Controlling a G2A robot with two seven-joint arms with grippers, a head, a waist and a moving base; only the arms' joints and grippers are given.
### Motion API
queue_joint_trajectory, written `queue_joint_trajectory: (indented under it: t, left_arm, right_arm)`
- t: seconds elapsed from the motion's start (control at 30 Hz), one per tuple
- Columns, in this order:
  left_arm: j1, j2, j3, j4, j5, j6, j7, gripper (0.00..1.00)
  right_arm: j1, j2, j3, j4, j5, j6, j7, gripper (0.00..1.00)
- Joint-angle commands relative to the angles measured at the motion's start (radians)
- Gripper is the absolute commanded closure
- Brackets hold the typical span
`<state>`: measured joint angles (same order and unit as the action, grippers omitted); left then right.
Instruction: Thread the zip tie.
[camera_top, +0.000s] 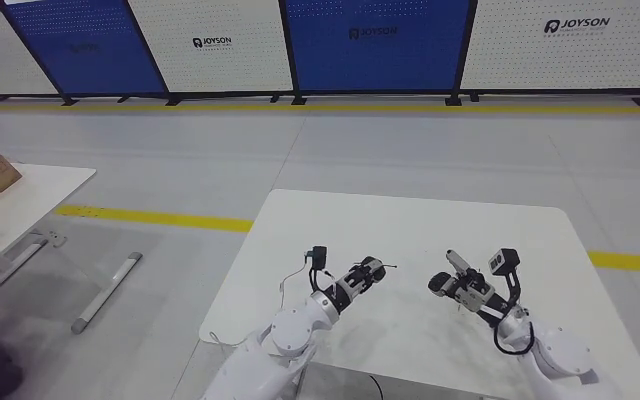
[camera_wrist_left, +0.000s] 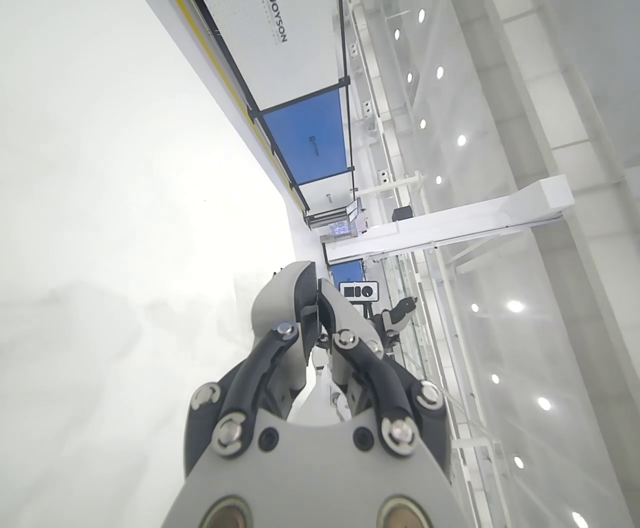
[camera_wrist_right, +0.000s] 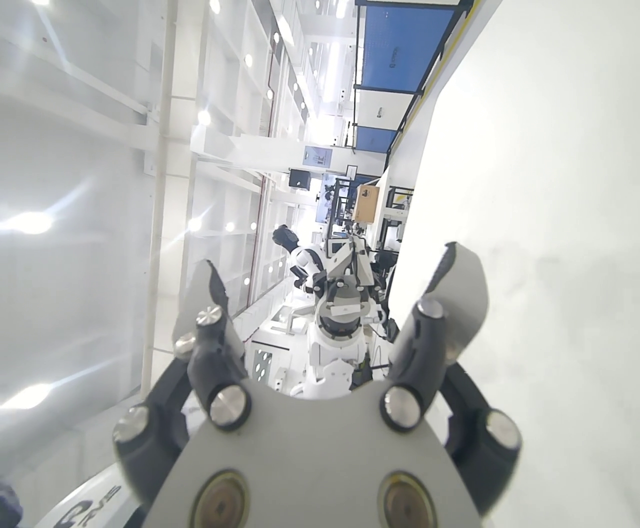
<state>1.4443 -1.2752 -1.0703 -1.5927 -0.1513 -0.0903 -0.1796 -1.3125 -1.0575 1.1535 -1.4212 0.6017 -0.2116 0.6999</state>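
**Over the white surface (camera_top: 420, 215), the left tool (camera_top: 372, 268) pinches a zip tie (camera_top: 389, 266)**
The right tool (camera_wrist_right: 330, 257) stands wide and bare, just right of it. The tie juts from the shut left tool as a thin dark strand. It is likely light, springy and slick, and best gripped close behind its free tip.

My left gripper (camera_wrist_left: 316, 292) has pale grey fingers (camera_wrist_left: 275, 302) with black pads (camera_wrist_left: 306, 295), black links and silver rivets. My right gripper (camera_wrist_right: 331, 256) has the same colours. The zip tie (camera_top: 388, 267) is a thin dark line. The table (camera_top: 420, 215) is plain white. Past its far edge the floor (camera_top: 300, 150) is grey with yellow stripes (camera_top: 150, 216), and behind it blue panels (camera_top: 375, 45) alternate with white panels (camera_top: 210, 40) in black frames.
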Motion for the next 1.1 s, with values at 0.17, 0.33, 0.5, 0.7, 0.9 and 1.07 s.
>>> queue_joint_trajectory:
  t: [0.17,0.33,0.5,0.7,0.9,1.07]
  left_arm:
    - [-0.001,0.0,0.001,0.002,0.0,-0.001,0.005,1.0]
    - [0.006,-0.002,-0.01,-0.009,-0.063,-0.033,0.009,1.0]
    - [0.051,0.009,-0.061,-0.095,-0.106,-0.108,-0.032,1.0]
    - [0.113,0.026,-0.133,-0.214,-0.086,-0.131,-0.057,1.0]
    - [0.122,0.028,-0.135,-0.228,-0.025,-0.114,-0.031,1.0]
    - [0.122,0.028,-0.135,-0.228,-0.025,-0.114,-0.031,1.0]
  right_arm:
    - [0.0,0.0,-0.001,0.0,0.0,0.0,0.0,0.0]
    - [0.0,0.0,-0.001,0.0,0.0,0.0,0.0,0.0]
    - [0.0,0.0,-0.001,0.0,0.0,0.0,0.0,0.0]
    - [0.0,0.0,-0.001,0.0,0.0,0.0,0.0,0.0]
    - [0.0,0.0,-0.001,0.0,0.0,0.0,0.0,0.0]
    - [0.0,0.0,-0.001,0.0,0.0,0.0,0.0,0.0]
